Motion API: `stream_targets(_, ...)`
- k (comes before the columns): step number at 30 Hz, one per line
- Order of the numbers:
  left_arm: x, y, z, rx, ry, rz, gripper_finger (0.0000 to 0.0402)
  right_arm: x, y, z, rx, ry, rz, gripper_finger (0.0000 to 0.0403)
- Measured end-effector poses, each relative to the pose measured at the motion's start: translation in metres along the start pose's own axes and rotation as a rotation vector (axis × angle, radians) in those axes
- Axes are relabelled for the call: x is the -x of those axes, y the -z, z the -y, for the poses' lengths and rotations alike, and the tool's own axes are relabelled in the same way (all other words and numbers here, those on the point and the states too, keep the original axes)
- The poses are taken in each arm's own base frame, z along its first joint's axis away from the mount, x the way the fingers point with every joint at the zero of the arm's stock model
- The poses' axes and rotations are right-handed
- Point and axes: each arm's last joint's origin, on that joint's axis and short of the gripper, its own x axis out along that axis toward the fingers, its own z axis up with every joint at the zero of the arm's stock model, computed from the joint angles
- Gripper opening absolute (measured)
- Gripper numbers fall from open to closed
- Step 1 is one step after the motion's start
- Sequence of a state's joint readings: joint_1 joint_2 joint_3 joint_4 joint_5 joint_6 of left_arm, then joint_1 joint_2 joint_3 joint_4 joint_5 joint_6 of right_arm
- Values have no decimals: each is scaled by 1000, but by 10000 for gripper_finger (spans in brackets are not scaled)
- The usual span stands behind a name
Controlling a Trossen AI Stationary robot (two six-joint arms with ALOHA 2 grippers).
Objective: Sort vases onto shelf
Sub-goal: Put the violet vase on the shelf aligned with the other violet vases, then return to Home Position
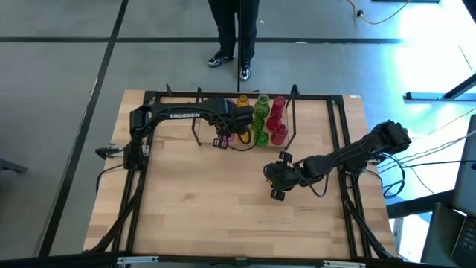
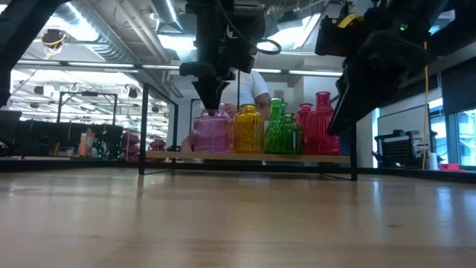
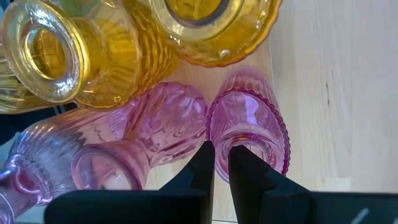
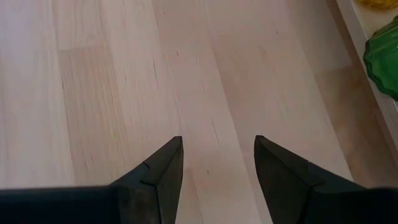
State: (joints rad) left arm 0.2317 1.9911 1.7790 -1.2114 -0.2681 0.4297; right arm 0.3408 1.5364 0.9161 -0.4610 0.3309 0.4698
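Yellow (image 1: pixel 243 100), green (image 1: pixel 262 112), red (image 1: pixel 277 119) and pink (image 1: pixel 242 136) glass vases stand in a cluster on the low wooden shelf (image 1: pixel 207 132) at the table's far side. The low view shows them upright on their bases on the shelf board (image 2: pixel 312 158). My left gripper (image 2: pixel 212 100) points down over the shelf's left part, shut on a ribbed pink vase (image 3: pixel 249 121). Other pink vases (image 3: pixel 168 124) and yellow ones (image 3: pixel 74 56) crowd beside it. My right gripper (image 4: pixel 217 162) hovers open over bare table, nearer than the shelf (image 1: pixel 277 186). My left gripper pinches the pink vase's mouth rim (image 3: pixel 217 127) from above, pointing down. One finger (image 3: pixel 245 168) is inside the opening and the other (image 3: pixel 200 165) outside, against the neck. The vase stands upright with its base on the shelf (image 2: pixel 212 132).
Thin black uprights (image 1: pixel 292 119) frame the shelf's ends. A green vase's edge (image 4: pixel 382 59) shows in the right wrist view, on the shelf. The wide wooden tabletop (image 1: pixel 223 216) near the shelf is bare. A person (image 1: pixel 234 33) stands beyond the table's far edge.
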Motion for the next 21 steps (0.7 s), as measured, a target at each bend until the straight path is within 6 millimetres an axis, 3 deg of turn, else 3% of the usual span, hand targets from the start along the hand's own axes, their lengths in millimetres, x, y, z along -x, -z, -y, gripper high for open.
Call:
stream_targets(9, 0, -2, -1, -20, -11, 15, 29, 0, 0, 0, -2, -3, 4, 179)
stream_targets(21, 0, -2, -1, -20, -14, 16, 92, 0, 0, 0, -2, -3, 3, 179)
